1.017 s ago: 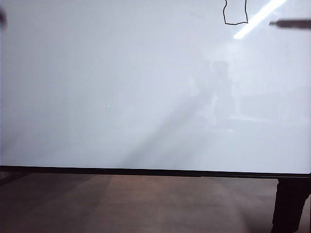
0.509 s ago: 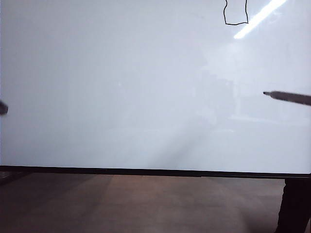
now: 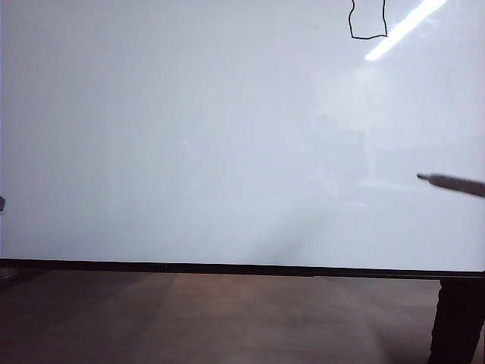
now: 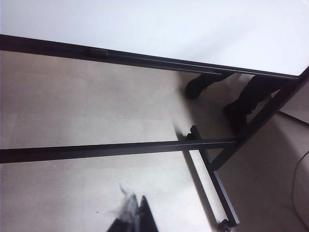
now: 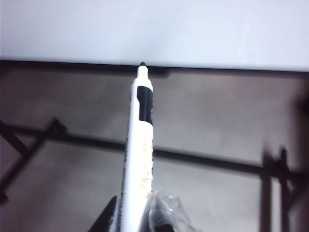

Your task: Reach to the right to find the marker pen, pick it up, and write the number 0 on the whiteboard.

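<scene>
The whiteboard (image 3: 189, 136) fills nearly the whole exterior view, glossy and full of faint reflections, with its thin black lower edge sitting above the floor (image 3: 227, 318). The 0 (image 3: 367, 19) is way up near the top right of the board, a boxy black outline, and its top is cut off by the frame, so only the lower part shows.

The marker (image 5: 139, 159) is clamped in the right gripper (image 5: 133, 215), jaws clenched on its barrel. You only see the very ends of those jaws at the picture's edge, partly behind some crinkly clear wrap. The black tip points toward the board's lower edge; whether it touches is hard to say. In the exterior view the marker (image 3: 453, 183) pokes in from the right edge, well below the 0, blurry, with the gripper itself out of frame.

The left gripper (image 4: 133, 217) is barely there: just a dark tip and a whitish blur at the edge of the left wrist view, over the floor and the black stand bars (image 4: 116, 150). Can't tell if its jaws are released or clenched. A tiny dark smudge at the exterior view's left edge could be that arm, not sure.
</scene>
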